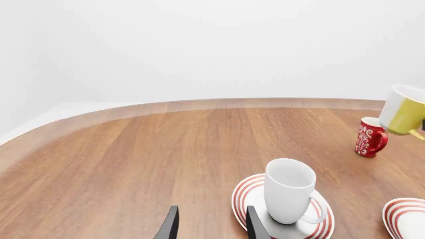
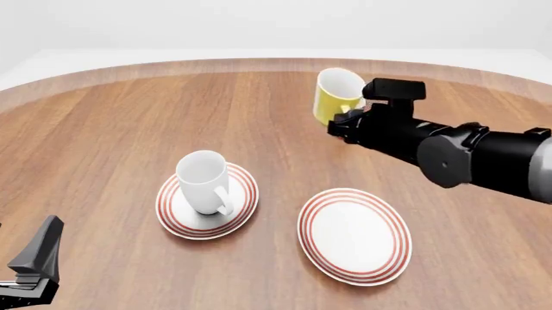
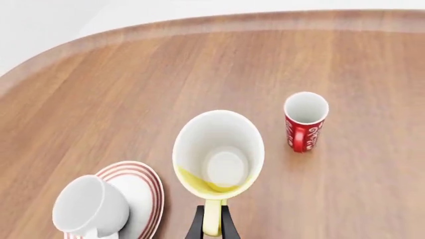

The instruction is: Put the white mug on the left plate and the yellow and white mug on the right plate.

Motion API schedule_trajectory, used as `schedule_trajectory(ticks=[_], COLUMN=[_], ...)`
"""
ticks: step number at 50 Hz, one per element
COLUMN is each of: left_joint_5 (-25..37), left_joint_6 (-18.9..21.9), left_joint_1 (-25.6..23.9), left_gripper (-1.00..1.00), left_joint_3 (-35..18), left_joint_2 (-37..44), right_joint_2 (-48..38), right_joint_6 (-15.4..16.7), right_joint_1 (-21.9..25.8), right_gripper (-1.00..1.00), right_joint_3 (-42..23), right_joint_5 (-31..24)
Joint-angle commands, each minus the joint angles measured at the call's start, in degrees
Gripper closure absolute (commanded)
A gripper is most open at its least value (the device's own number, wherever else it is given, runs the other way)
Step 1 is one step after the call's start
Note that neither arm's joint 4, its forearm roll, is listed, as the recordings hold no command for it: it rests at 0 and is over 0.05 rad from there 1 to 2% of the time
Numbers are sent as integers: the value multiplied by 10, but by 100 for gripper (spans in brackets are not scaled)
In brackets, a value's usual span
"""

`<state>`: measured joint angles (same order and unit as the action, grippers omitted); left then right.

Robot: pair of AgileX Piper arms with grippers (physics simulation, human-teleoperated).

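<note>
One small mug (image 3: 219, 154), yellow outside, white inside, yellow handle.

We see a round wooden table (image 2: 121, 129) with warm reddish-brown grain running toward twelve o'clock and a paler raised band along its curved edge. Beyond that edge, from nine through twelve to three o'clock, a plain white backdrop (image 2: 258, 26) fills the rest of our front view, with no seams or windows we can make out. The light is soft and even, leaving only faint shadows on the wood.
</note>
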<state>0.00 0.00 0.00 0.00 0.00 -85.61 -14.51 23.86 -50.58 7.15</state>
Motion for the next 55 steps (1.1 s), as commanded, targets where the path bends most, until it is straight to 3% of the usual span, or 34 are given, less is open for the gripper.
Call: schedule_trajectory(ticks=[1, 31, 55], left_joint_5=[0, 0, 0], left_joint_6=[0, 0, 0], left_joint_1=[0, 0, 0], left_gripper=[-100, -100, -100], left_joint_3=[0, 0, 0], left_joint_2=[0, 0, 0], right_joint_2=[69, 231, 295], right_joint_6=[-1, -6, -4], right_joint_1=[-3, -9, 3], right_gripper=[100, 100, 100], right_joint_3=[46, 171, 230], right_joint_5=[-9, -43, -56])
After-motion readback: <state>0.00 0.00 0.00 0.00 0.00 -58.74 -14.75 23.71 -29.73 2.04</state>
